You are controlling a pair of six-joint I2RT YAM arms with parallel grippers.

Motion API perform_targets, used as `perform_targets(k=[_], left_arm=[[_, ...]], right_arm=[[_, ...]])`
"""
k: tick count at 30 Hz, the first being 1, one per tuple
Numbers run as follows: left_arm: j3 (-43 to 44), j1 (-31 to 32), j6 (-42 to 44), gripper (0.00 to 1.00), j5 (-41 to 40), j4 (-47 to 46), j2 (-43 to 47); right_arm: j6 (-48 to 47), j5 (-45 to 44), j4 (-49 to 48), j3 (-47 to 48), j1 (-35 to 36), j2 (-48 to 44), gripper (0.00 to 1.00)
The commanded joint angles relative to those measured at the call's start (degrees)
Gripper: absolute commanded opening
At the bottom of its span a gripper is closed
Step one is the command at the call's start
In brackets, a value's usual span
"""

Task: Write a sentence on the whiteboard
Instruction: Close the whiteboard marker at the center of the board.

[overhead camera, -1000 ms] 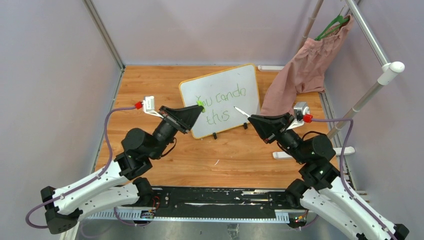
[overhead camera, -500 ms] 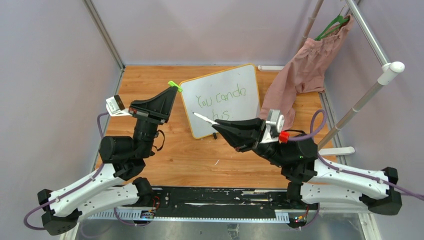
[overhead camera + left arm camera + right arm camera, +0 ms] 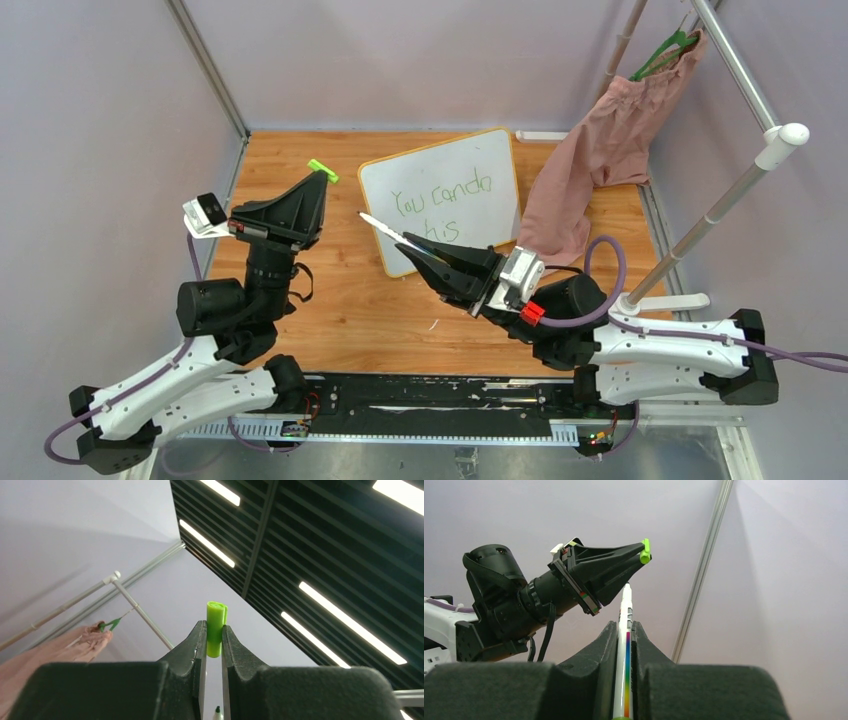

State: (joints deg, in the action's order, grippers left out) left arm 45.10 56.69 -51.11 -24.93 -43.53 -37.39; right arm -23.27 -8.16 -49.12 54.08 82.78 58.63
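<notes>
The whiteboard (image 3: 455, 170) with its yellow-orange rim stands at the back middle of the wooden table. The sentence (image 3: 442, 194) reads "You can do" in green; the word below it is partly hidden behind my right gripper. My left gripper (image 3: 320, 173) is raised left of the board and shut on a green marker cap (image 3: 321, 170), also seen in the left wrist view (image 3: 216, 627). My right gripper (image 3: 418, 247) is shut on a white marker (image 3: 385, 231) with a rainbow stripe (image 3: 626, 645), tip pointing up-left toward the left gripper (image 3: 642, 553).
A pink cloth (image 3: 600, 150) hangs on a green hanger (image 3: 660, 55) from a white rail stand (image 3: 745, 165) at the right. Metal frame posts (image 3: 205, 65) rise at the back corners. A black rail (image 3: 430, 392) runs along the near edge.
My left gripper has lifted away from the board to the left with the cap. My right gripper has swung left across the front of the board with the marker, tip now near the cap.
</notes>
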Motion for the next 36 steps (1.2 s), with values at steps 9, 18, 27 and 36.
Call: perform_targets(k=[9,18,27,36], left_arm=[[-1.07,-0.35,-2.97,0.0,2.96,0.24,1.82],[-1.16,-0.35,-4.21,0.0,5.95,0.02,1.51],[-1.76,-0.35,-4.99,0.0,6.95,0.2,1.5],[-1.94,-0.35,-5.58,0.0,7.88,0.64,1.3]], right_arm=[[-1.53,-0.72,-6.02,3.22,0.63,1.58,0.0],[-0.7,-0.54,-6.7,4.69,0.63,3.3,0.0],[-0.38,-0.69,-6.92,5.18,0.61,4.19,0.0],[-0.02,-0.83,-7.97,4.85,0.59,4.39,0.0]])
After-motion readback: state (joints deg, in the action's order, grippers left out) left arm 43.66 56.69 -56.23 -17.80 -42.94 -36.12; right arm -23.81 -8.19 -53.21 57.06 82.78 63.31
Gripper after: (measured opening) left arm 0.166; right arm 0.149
